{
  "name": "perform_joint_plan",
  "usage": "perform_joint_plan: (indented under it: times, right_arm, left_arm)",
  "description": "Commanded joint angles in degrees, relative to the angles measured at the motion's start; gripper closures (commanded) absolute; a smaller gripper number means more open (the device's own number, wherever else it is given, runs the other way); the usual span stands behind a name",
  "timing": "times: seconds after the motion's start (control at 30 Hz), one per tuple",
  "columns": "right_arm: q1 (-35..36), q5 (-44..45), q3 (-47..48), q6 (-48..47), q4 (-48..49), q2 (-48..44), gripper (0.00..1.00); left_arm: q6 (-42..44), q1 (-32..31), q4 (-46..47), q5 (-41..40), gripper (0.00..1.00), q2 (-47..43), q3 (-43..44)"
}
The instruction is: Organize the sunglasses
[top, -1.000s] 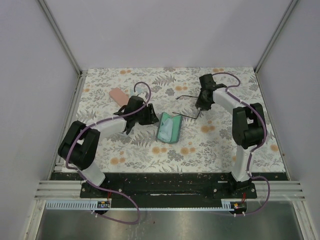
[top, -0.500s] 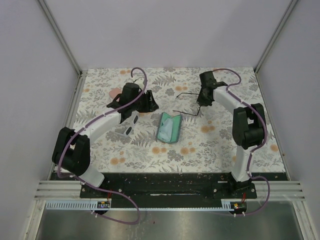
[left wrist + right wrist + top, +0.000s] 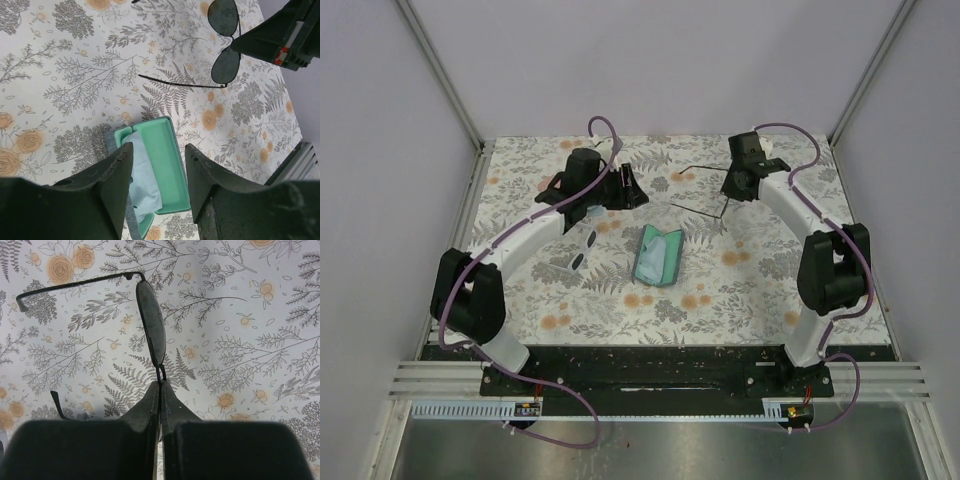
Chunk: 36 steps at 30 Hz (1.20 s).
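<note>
My right gripper [image 3: 729,196] is shut on the bridge of the black thin-framed sunglasses [image 3: 695,209] and holds them above the table with the temples unfolded. In the right wrist view the fingers [image 3: 161,386] pinch the bridge below one dark lens [image 3: 152,322]. The pair also shows in the left wrist view [image 3: 225,50]. The whitish-framed sunglasses [image 3: 588,240] lie on the table, partly under my left forearm. My left gripper [image 3: 629,188] is open and empty, raised above the table; in the left wrist view it [image 3: 157,172] hangs over the case.
An open oblong case [image 3: 658,256] with a green inside lies mid-table. A light blue cloth [image 3: 142,175] sits in one half of it. The floral table cover [image 3: 750,290] reaches the enclosure walls. The pink case is hidden.
My left arm has risen from beside the case and shifted slightly toward the far side, uncovering more of the whitish sunglasses. My right gripper has carried the black sunglasses a little farther back and right.
</note>
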Motion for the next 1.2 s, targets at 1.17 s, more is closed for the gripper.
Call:
perform_joint_plan:
  times: [1.17]
  right_arm:
    - [-0.5,-18.86,-20.24,5.49,11.81,-23.21,1.0]
  left_arm:
    - [-37.46,-18.39,11.18,-35.92,0.37,-3.68,-7.37]
